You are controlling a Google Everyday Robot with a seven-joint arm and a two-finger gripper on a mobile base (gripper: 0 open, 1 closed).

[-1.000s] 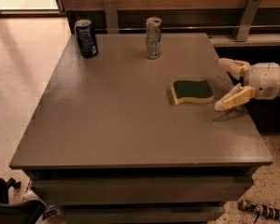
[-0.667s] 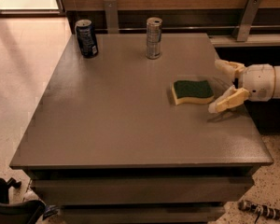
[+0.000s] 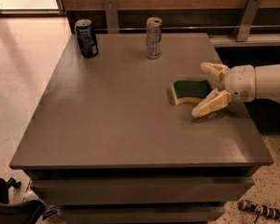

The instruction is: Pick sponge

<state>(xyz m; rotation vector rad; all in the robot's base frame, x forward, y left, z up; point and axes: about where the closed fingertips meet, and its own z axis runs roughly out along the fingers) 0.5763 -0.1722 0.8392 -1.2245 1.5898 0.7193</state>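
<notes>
The sponge (image 3: 190, 91), dark green on top over a pale yellow body, lies flat on the right part of the grey table (image 3: 112, 120). My gripper (image 3: 202, 88) comes in from the right, low over the table. It is open, with one finger beyond the sponge's far right corner and the other by its near right corner. The sponge's right end lies between the fingertips. I cannot tell whether the fingers touch it.
A dark soda can (image 3: 87, 38) stands at the table's far left corner. A silver can (image 3: 153, 38) stands at the far middle. A wall rail with metal brackets (image 3: 246, 17) runs behind the table. The table's right edge is just under my arm.
My gripper has moved left toward the sponge, so its open fingers now flank the sponge's right end. The sponge and cans have not moved.
</notes>
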